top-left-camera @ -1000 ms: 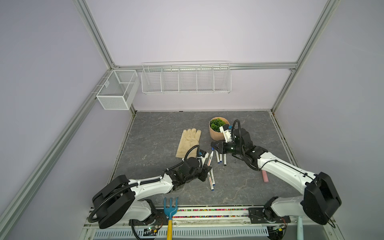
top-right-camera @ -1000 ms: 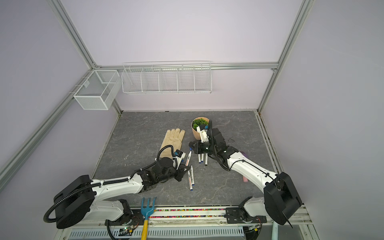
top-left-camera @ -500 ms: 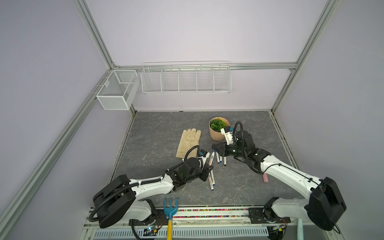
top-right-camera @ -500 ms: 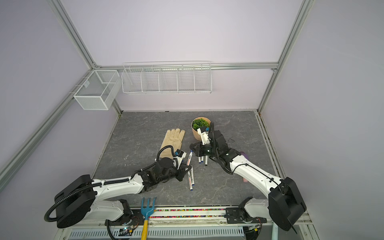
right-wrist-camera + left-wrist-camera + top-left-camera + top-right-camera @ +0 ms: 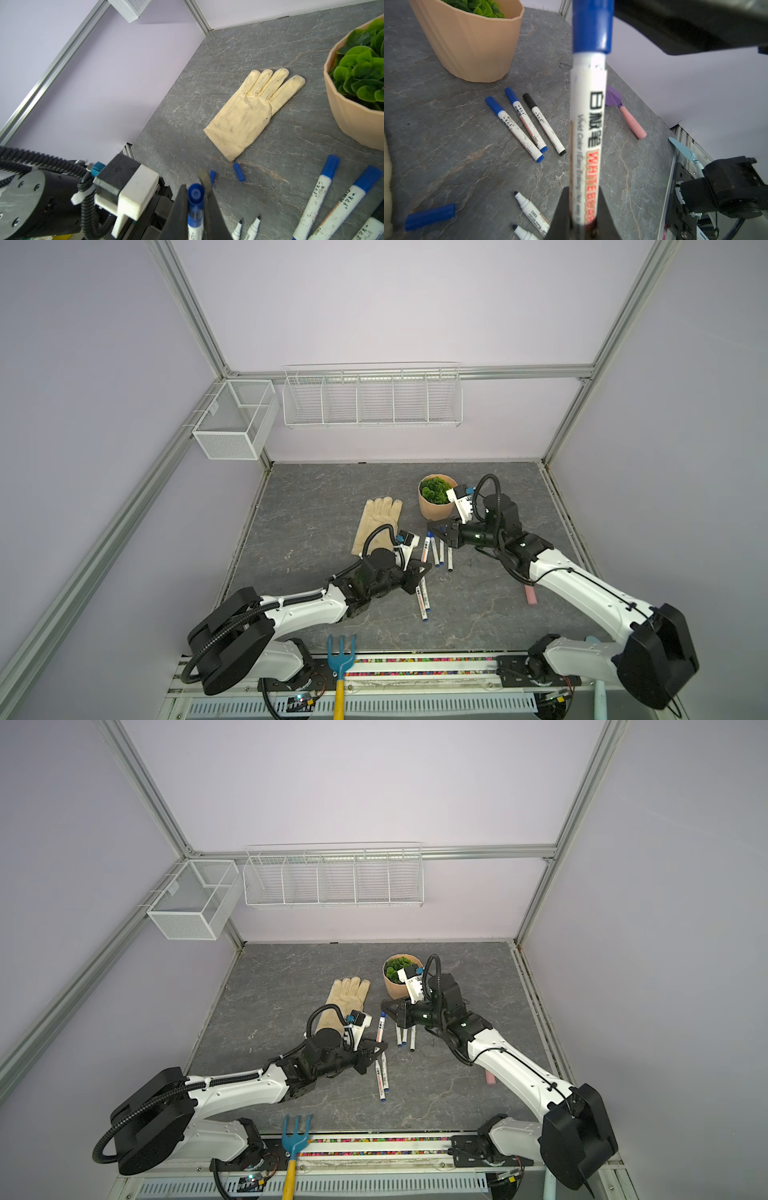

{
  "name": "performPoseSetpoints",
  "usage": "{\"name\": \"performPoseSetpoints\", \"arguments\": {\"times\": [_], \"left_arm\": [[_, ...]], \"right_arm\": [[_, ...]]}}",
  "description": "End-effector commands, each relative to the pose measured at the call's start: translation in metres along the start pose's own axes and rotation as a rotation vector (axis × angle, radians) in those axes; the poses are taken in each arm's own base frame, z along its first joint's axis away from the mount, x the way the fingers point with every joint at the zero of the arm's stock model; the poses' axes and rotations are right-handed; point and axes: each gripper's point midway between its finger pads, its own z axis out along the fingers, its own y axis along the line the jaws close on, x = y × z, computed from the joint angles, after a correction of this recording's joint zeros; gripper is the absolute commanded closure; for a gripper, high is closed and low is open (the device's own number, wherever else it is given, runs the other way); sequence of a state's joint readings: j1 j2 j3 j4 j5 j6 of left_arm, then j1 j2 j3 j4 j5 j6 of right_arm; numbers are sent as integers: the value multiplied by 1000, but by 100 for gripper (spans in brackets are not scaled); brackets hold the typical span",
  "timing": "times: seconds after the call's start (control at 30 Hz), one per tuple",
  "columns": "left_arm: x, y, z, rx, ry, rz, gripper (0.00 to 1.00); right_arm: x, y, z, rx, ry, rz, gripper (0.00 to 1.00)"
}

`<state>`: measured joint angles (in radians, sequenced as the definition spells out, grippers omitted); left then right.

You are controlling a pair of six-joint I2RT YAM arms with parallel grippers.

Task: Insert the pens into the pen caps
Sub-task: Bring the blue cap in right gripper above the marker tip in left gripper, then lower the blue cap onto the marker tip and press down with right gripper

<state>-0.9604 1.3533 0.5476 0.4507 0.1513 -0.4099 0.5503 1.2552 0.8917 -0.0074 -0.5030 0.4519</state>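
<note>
Barely anything shifts: the right gripper [image 5: 195,204] stays clamped on the stubby blue plastic cap [image 5: 591,27], the left gripper [image 5: 582,209] on the slim white marker pen [image 5: 588,124] above the table [image 5: 446,145]. Cap looks not fully seated yet; a push seems next.

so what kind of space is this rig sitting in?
Most likely a lab robot test cell, not a real workplace: bare lilac walls on an aluminium frame, a wire basket hung on the back wall, and staged props such as a glove and potted plant on the grey tabletop.
</note>
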Motion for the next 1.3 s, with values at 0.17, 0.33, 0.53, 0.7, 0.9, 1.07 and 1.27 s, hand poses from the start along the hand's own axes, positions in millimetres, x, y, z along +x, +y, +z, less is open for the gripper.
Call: {"name": "performPoseSetpoints", "arguments": {"times": [0.17, 0.33, 0.53, 0.7, 0.9, 1.07, 1.27], "left_arm": [[-69, -2, 3, -8, -200, -5, 100], [-66, -1, 5, -21, -168, 46, 100], [-62, 2, 2, -53, -139, 108, 100], [-58, 4, 1, -72, -99, 167, 100], [-36, 1, 1, -65, 20, 300, 100], [-24, -7, -4, -47, 51, 421, 100], [-12, -15, -7, -52, 81, 526, 100]], "right_arm": [[78, 33, -10, -194, 364, 80, 93], [88, 37, -17, -205, 430, 108, 93], [100, 31, -22, -152, 490, 143, 93], [103, 22, -26, -80, 515, 123, 93], [95, 20, -28, -41, 525, 82, 93], [94, 17, -26, -26, 537, 72, 93], [95, 13, -26, 4, 569, 56, 93]]}}
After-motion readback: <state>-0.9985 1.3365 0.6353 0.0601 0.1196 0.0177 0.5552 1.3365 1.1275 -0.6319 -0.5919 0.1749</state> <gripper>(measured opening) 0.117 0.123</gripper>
